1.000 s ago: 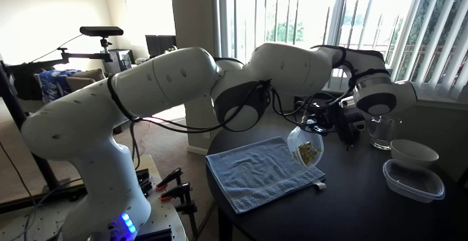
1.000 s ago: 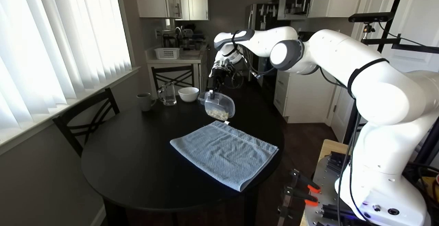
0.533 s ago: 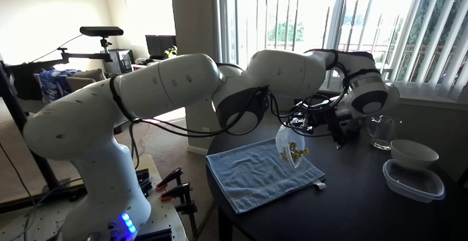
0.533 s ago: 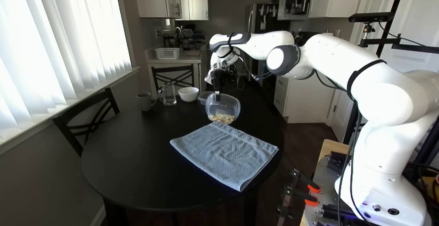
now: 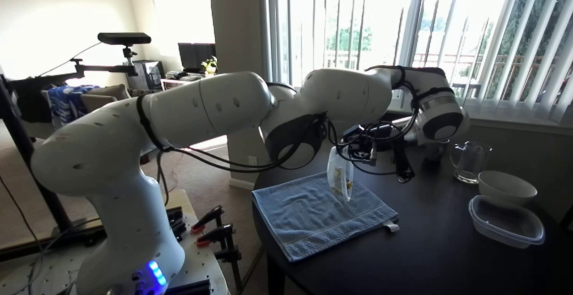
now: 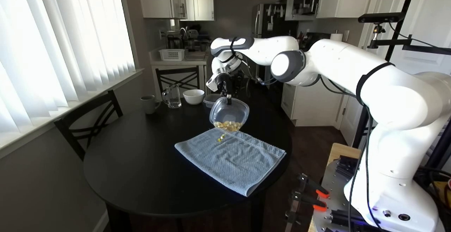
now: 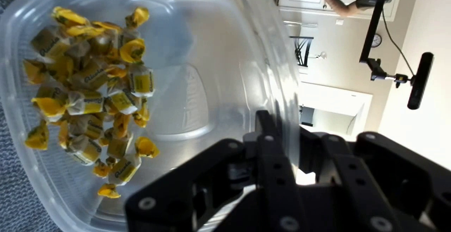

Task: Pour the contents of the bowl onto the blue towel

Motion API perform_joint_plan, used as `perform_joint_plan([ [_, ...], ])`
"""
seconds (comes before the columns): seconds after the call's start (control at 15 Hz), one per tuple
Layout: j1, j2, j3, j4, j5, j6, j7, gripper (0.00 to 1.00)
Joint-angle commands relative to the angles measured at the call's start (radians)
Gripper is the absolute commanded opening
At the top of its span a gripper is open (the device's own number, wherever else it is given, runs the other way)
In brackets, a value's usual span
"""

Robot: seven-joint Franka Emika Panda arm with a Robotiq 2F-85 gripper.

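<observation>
The bowl (image 6: pixel 229 111) is a translucent plastic dish, tipped steeply on its side over the far edge of the towel; it also shows in an exterior view (image 5: pixel 335 164). My gripper (image 7: pixel 284 130) is shut on its wall near the rim, with one finger inside and one outside. The contents (image 7: pixel 90 94) are small yellow wrapped candies heaped along the lower wall; they also show through the bowl in an exterior view (image 6: pixel 228 126). A few candies (image 6: pixel 221 138) are out below the rim; I cannot tell if they are falling or resting. The blue towel (image 6: pixel 234 161) lies flat, wrinkled.
On the dark round table (image 6: pixel 141 168) stand a clear container (image 5: pixel 506 223), a white bowl (image 5: pixel 506 186), a glass mug (image 5: pixel 472 163) and a grey mug (image 6: pixel 149 104). Chairs (image 6: pixel 92 119) stand by the table. Black clamps (image 5: pixel 221 232) sit at the base's edge.
The gripper has moved the bowl slightly higher and over the towel, towards the robot's base, and tipped it further. A few candies have come out over the towel.
</observation>
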Motion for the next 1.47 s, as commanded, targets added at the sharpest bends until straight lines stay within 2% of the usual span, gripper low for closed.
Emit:
perform_joint_plan([
  [0.0,0.003,0.005,-0.001,0.004,-0.007,-0.009,-0.01,0.05],
  [0.6,0.004,0.01,-0.001,0.011,-0.01,-0.014,-0.014,0.04],
  [0.93,0.052,0.073,0.069,0.004,0.006,-0.041,-0.178,0.04],
  [1.13,0.078,0.109,0.091,-0.008,-0.004,-0.109,-0.241,0.04],
  [1.4,0.077,0.131,0.1,-0.022,0.005,-0.308,-0.226,0.04],
])
